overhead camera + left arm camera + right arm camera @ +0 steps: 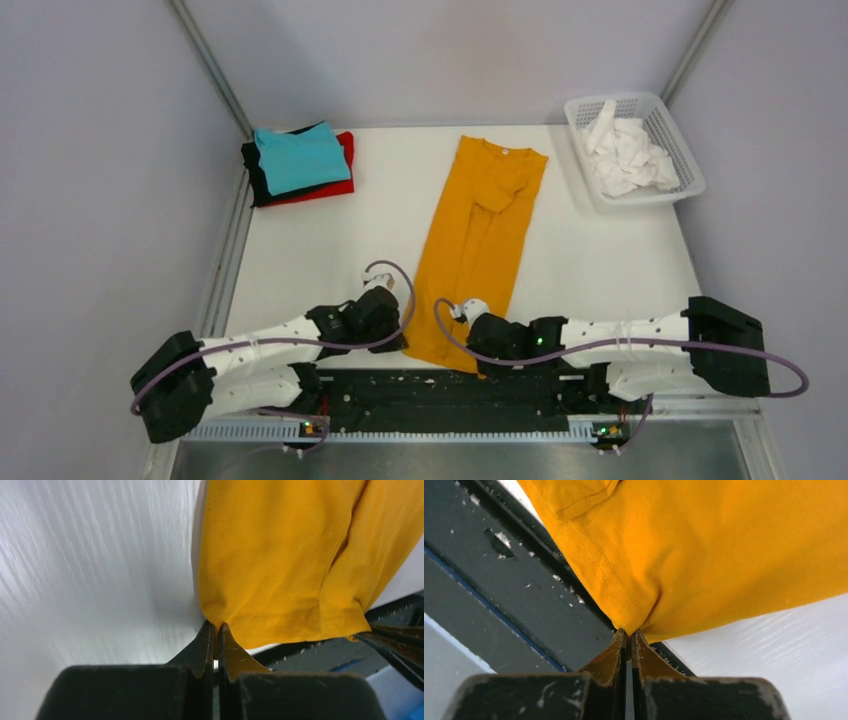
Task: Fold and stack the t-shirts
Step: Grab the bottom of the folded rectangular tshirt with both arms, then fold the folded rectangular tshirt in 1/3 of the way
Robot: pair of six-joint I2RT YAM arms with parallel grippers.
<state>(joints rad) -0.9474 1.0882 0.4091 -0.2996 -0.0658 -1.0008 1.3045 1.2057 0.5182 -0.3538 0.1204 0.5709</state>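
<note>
left pincer and right pincer each clamped on mustard-orange t-shirt hem
shirt lies lengthwise on tabletop, hem at near edge

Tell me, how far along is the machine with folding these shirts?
Done: the teal shirt, black shirt and red shirt lie folded in one pile at the far left corner. In hand: the orange shirt is narrowed to a long strip, and the left tool and right tool each pinch a near hem corner. Left: folding it shorter and adding it to the pile.
</note>
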